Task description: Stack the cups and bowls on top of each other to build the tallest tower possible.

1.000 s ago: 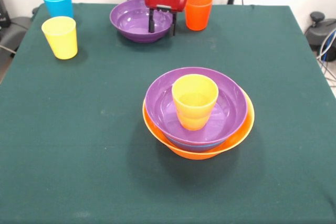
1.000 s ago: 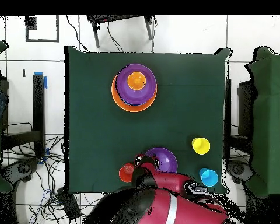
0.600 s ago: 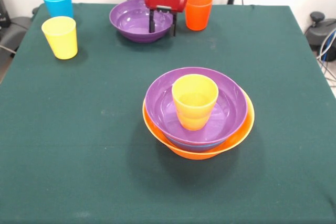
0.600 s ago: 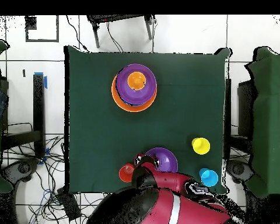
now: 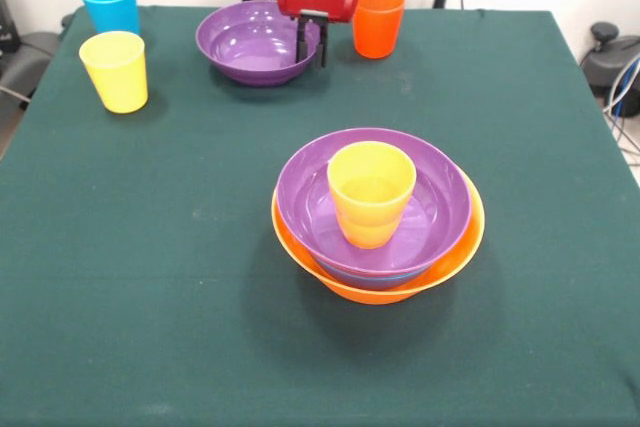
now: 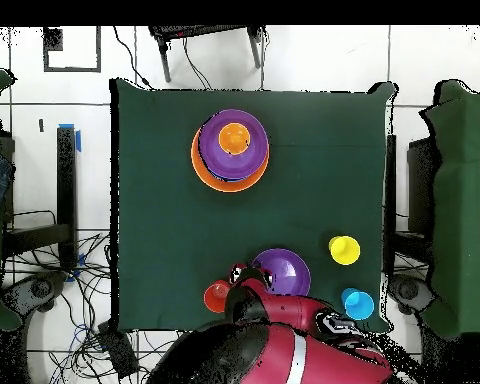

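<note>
Front view: the gripper has its fingers clamped on the purple bowl's rim at the worktop's edge; overhead, the arm hides that grip.

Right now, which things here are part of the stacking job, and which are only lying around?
Part of the job:
- tower
- loose purple bowl
- yellow cup
- blue cup
- red-orange cup
- gripper

Only lying around:
- cables on the floor
</note>
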Motion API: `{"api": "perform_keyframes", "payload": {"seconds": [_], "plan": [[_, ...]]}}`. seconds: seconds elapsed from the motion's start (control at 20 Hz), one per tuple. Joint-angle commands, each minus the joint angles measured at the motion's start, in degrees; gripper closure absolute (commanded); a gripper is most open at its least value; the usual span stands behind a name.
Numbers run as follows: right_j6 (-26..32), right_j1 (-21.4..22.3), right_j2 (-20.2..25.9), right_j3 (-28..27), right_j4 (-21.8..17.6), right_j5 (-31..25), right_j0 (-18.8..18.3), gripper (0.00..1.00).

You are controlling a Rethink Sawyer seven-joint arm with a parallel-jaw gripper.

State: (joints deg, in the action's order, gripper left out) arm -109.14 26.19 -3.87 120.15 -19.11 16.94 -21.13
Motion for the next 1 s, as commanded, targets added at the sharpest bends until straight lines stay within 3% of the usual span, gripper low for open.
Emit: {"api": "perform_keyframes", "payload": {"seconds": [0.05,0.3,0.6,0.7,1.0], "plan": [[-5.77,-1.52,5.54,-5.52,-0.59,-2.08,1.45,1.00],[-5.11,0.63,8.05,-5.07,-1.04,-5.41,-0.05,1.00],[-5.04,4.21,6.14,-5.51,2.58,-9.86,3.80,1.00],[-4.83,5.73,8.62,-5.46,2.97,-13.41,2.49,1.00],[-4.33,10.17,6.53,-8.18,6.90,-23.26,6.64,1.00]]}}
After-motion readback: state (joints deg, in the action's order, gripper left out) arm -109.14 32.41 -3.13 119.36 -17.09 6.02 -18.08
